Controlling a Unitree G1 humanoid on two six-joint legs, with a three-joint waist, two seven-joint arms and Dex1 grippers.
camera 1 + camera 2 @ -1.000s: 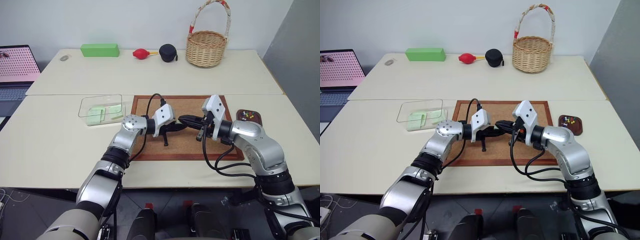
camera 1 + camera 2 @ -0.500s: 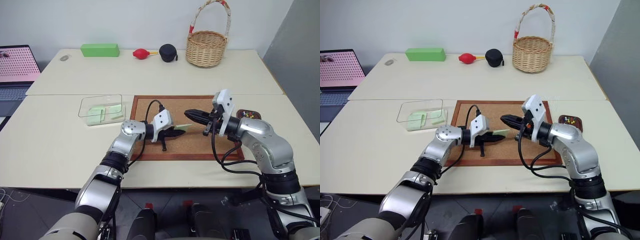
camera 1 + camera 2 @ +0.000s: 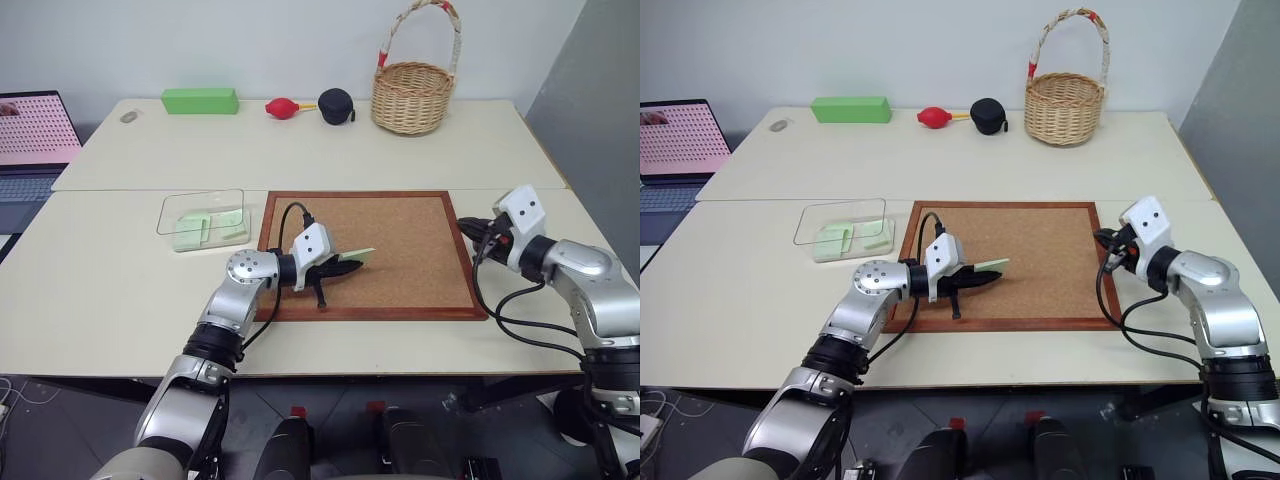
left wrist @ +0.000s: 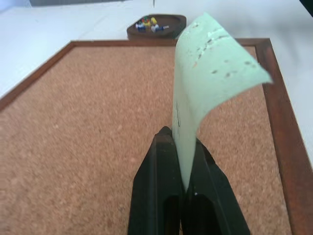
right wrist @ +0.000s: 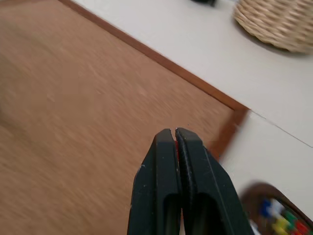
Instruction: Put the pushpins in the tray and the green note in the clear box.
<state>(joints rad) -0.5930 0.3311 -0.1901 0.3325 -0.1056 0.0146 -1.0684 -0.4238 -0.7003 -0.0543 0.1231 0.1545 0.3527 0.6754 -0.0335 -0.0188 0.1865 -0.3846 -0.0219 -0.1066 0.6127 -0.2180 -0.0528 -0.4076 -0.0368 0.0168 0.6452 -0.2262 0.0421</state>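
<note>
Mint-green paper note (image 4: 205, 73) pinched in the shut left gripper (image 4: 181, 188) over the corkboard (image 3: 400, 240) — next, carry it to the clear plastic box (image 3: 170, 205); right gripper (image 5: 175, 139) closed, whether on a pushpin I cannot tell.

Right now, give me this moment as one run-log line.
left gripper: shut on green note over corkboard | right gripper: shut, near tray | clear box: awaiting note

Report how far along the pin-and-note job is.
Not yet done: the corkboard is bare, and coloured pushpins lie in the tray. In hand: the left gripper is shut on the green note over the board. The right gripper is shut near the tray; whether it holds a pin cannot be told. Left: the note goes into the clear box.
</note>
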